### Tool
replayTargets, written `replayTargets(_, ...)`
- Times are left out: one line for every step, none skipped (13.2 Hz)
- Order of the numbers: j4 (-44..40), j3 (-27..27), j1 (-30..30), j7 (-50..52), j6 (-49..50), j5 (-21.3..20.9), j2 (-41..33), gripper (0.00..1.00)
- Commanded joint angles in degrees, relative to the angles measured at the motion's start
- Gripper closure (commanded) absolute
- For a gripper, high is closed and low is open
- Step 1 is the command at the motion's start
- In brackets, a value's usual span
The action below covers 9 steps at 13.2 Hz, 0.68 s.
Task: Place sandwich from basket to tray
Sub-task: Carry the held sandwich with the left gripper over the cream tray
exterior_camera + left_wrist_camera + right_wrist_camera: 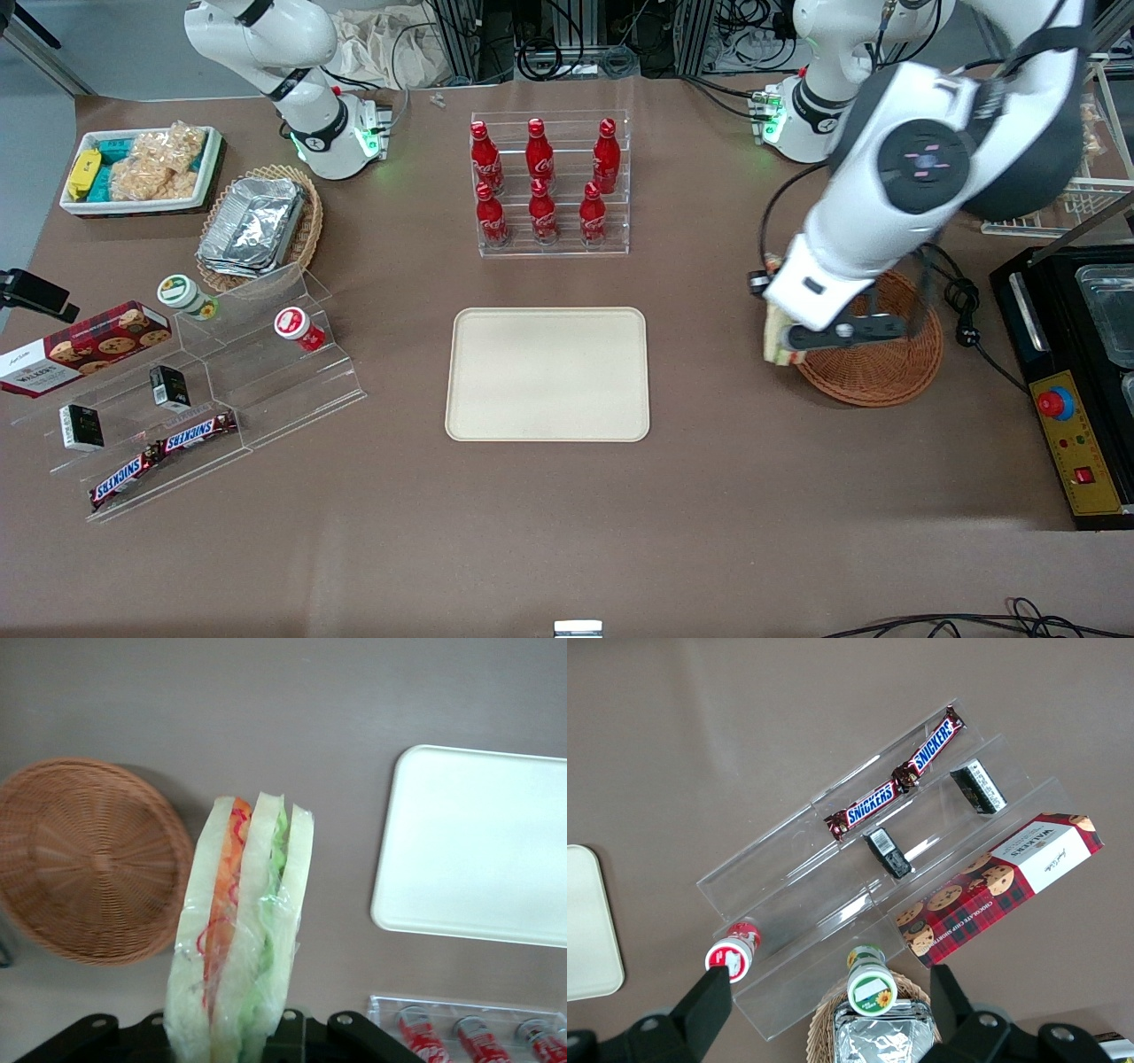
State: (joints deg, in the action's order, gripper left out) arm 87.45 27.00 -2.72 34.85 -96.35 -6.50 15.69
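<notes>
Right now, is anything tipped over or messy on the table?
Nothing looks spilled or broken. The gripper holds the sandwich in the air beside the basket, which is now bare. The tray lies flat, with nothing on it yet.

**Goods laid out around the table**

Six red cola bottles (542, 182) are stood in a clear rack (551, 244). Toward the parked arm's end, a clear stepped stand (221, 390) is set out — two Snickers bars (164, 455), two small dark packets (168, 387) and two lidded cups (188, 296) are carried on it. A tartan biscuit box (84, 347) lies on its top step, with foil containers (252, 226) in a tan basket (306, 232) and a white bin (208, 173) of snacks nearby.
</notes>
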Motion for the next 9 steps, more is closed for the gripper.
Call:
replayTargets(-2.73, 2.44, -4.54, 7.75, -4.79, -4.21, 7.05, 1.0)
replayTargets(-2.99, 2.45, -6.83, 10.91, -6.82, -5.7, 9.6, 1.0)
replayTargets(-3.51, 2.45, -8.33, 13.64, -9.19, -7.37, 12.32, 1.0)
replayTargets(-3.87, 2.45, -9.74, 16.02, -11.73, -9.04, 15.22, 1.0)
replayTargets(-4.13, 2.36, -10.8, 17.78, -13.85, -10.27, 17.25, 1.0)
replayTargets(-4.22, 2.36, -11.33, 18.32, -15.7, -10.9, 19.01, 1.0)
replayTargets(-4.31, 2.36, -11.6, 18.32, -17.89, -10.99, 20.68, 1.0)
replayTargets(-4.75, 2.27, -11.69, 18.41, -20.44, -10.99, 22.35, 1.0)
replayTargets(-4.84, 2.18, -11.95, 18.41, -22.55, -11.08, 23.94, 1.0)
